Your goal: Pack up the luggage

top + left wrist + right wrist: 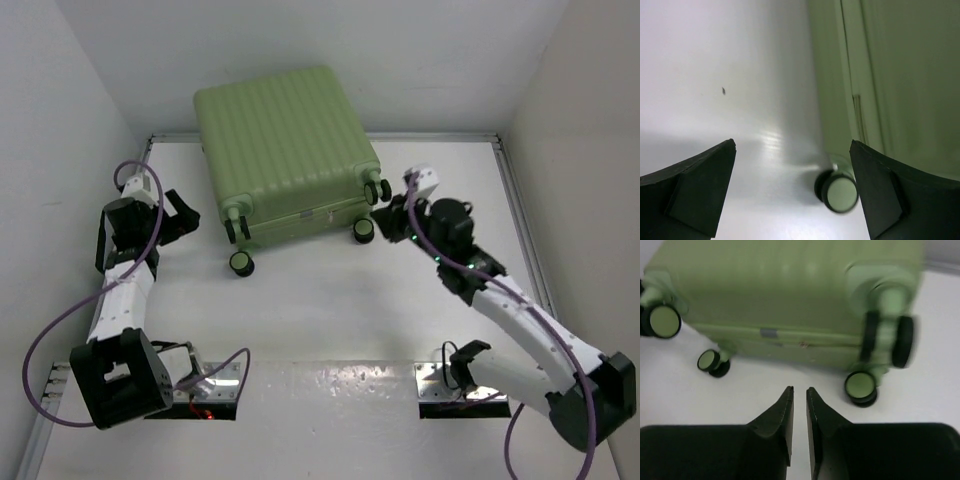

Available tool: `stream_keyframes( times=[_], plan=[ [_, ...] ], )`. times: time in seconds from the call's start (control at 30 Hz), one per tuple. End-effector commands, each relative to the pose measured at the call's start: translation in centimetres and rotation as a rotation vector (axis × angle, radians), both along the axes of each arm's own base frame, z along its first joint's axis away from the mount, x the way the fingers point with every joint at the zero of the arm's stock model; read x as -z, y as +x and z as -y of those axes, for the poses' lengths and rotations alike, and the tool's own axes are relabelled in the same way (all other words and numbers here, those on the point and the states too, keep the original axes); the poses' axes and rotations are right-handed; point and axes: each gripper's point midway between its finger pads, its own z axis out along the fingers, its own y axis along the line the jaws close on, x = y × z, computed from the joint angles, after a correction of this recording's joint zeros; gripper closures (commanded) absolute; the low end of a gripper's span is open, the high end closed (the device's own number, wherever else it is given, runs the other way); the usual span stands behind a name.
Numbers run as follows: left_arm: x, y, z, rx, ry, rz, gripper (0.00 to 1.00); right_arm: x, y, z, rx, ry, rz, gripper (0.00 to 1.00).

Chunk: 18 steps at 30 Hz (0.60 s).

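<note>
- The luggage [285, 150] is lying flat and closed by the far edge of the table [330, 310], a little left of the middle. Its ribbed shell is facing up and its wheeled end is pointing toward the near edge. Lying this way, the seam between the two halves is running along the sides, where a finger could get at it.
- The left gripper [185, 215] is hovering just beside the suitcase's left side, near the table's left edge, with its fingers [700, 185] spread as wide as they go and nothing between them. Its wrist view is showing bare table, the green side wall and one caster wheel [840, 193] just ahead. My guess is that it is waiting there to brace or steady the shell.
- The right gripper [800, 390] is hovering well above the table at the wheeled end, toward the suitcase's right corner. It is holding its fingers almost together, with only a thin slit between them, and gripping nothing.
- Drawn in like that, the fingers are making a narrow tip, and they are pointing at the seam line and the small dark tab [768, 333] on it. This suggests a poke or a pull at the closure rather than a grab.
- The nearest wheel [860, 386] is standing just right of that tip, apart from it.
- Judging by the closed lid, packing is not yet under way, since the case needs opening first.
</note>
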Motion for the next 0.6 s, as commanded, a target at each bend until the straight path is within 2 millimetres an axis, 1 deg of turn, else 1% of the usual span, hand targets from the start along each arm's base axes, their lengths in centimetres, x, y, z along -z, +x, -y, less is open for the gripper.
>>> stream_keyframes(
  times=[0.0,0.03,0.07,0.1,0.13,0.17,0.2,0.23,0.3,0.33,0.37,0.4,0.43,0.47,0.5,0.57],
  plan=[
    [-1.1,-1.6,1.6,0.103,-0.005,-0.037,0.0,2.7,0.1,-3.5,0.022,0.048,0.036,0.85],
    [-2.1,-1.5,1.4,0.122,0.031,-0.034,0.0,1.1,0.5,-4.3,0.029,0.093,0.114,0.85],
    [-2.5,-1.8,1.8,0.137,0.04,-0.041,0.0,2.6,0.3,-5.2,0.039,0.071,0.105,0.87],
    [-2.8,-2.3,1.8,0.151,0.057,-0.056,0.0,2.1,0.5,-6.3,0.053,0.105,0.159,0.88],
    [-2.4,-2.6,1.9,0.159,0.062,-0.074,0.0,4.8,0.4,-6.5,0.058,0.048,0.12,0.88],
    [-2.9,-2.9,1.9,0.165,0.076,-0.067,0.0,4.0,0.6,-7.0,0.063,0.085,0.159,0.88],
    [-3.5,-3.0,1.9,0.17,0.09,-0.057,0.0,3.9,0.3,-7.8,0.073,0.1,0.171,0.86],
    [-3.1,-3.4,1.9,0.163,0.086,-0.079,0.0,6.1,0.9,-8.3,0.095,0.07,0.133,0.81],
    [-3.4,-3.5,1.6,0.153,0.111,-0.071,0.0,6.4,1.3,-8.7,0.141,0.111,0.117,0.75],
    [-3.9,-3.8,1.5,0.14,0.123,-0.062,0.0,8.2,1.6,-9.1,0.143,0.083,0.089,0.73],
    [-3.9,-3.8,1.6,0.135,0.121,-0.065,0.0,7.2,1.9,-9.5,0.143,0.135,0.116,0.73],
    [-3.8,-4.0,1.7,0.134,0.122,-0.062,0.0,7.9,2.4,-9.4,0.158,0.147,0.101,0.73],
    [-3.8,-4.0,1.5,0.12,0.117,-0.065,0.0,8.2,2.8,-9.6,0.155,0.147,0.103,0.76],
    [-3.7,-4.2,1.7,0.114,0.107,-0.063,0.0,7.6,2.9,-10.0,0.143,0.166,0.12,0.81],
    [-3.4,-4.5,1.5,0.101,0.113,-0.068,0.0,7.4,3.3,-10.4,0.142,0.162,0.135,0.83],
    [-3.0,-4.6,1.3,0.083,0.104,-0.08,0.0,8.0,4.3,-10.2,0.167,0.148,0.13,0.85]
  ],
)
